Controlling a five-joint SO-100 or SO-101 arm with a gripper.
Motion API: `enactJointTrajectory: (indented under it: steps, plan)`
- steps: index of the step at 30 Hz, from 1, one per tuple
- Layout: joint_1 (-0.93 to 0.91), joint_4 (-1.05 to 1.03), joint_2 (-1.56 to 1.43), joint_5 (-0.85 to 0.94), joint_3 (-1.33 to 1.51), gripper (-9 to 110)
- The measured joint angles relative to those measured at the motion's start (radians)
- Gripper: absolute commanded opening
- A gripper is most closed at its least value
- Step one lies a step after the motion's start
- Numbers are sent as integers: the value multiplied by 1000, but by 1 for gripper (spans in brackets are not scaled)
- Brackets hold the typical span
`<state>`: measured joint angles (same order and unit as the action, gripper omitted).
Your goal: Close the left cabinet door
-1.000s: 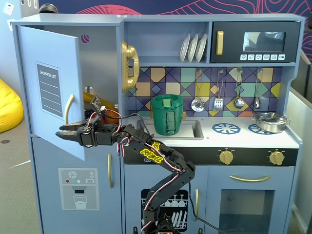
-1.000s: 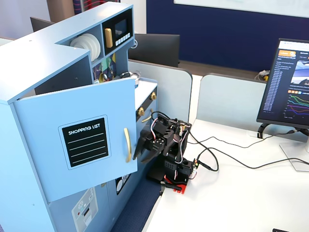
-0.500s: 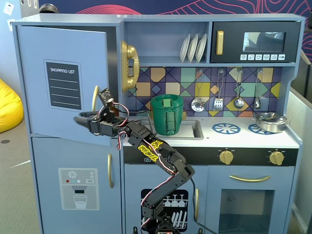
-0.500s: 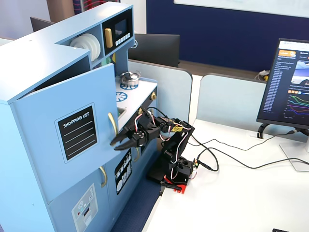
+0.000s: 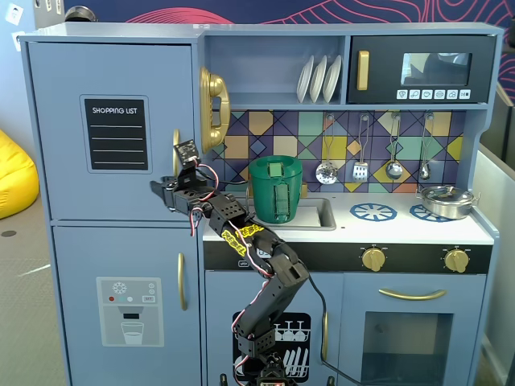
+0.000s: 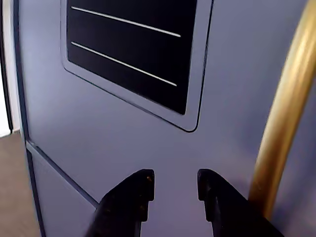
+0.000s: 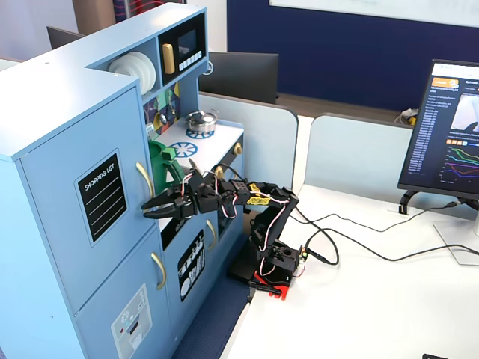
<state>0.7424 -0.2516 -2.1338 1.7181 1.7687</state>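
Observation:
The left cabinet door (image 5: 113, 72) is light blue with a black "SHOPPING LIST" panel (image 5: 117, 133) and a gold handle (image 5: 176, 151). In both fixed views it looks flush with the cabinet front. My gripper (image 5: 159, 195) is open and empty, with its tips at the door's lower right, just below the handle. I cannot tell whether they touch the door. In the wrist view my gripper (image 6: 175, 181) faces the door (image 6: 123, 143), with the panel (image 6: 133, 44) above it and the handle (image 6: 286, 113) to its right. The other fixed view shows the gripper (image 7: 152, 205) against the door (image 7: 67, 172).
Below is a blue door with a water-dispenser graphic (image 5: 129, 310). A green pot (image 5: 275, 189) stands on the counter behind the arm, and a gold phone (image 5: 213, 108) hangs above it. The arm's base (image 7: 273, 265), cables and a monitor (image 7: 449, 127) are on the white table.

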Motion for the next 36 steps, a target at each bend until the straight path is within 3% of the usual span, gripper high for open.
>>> enactJointTrajectory:
  steps: [13,24,29,36]
  plan:
    - [38,-130,-133,-6,25,0]
    - [275,-422,-454,43,46,0]
    - [140,-589,-557,9,66,0]
    - [-230,-845,-606,-35,155,0]
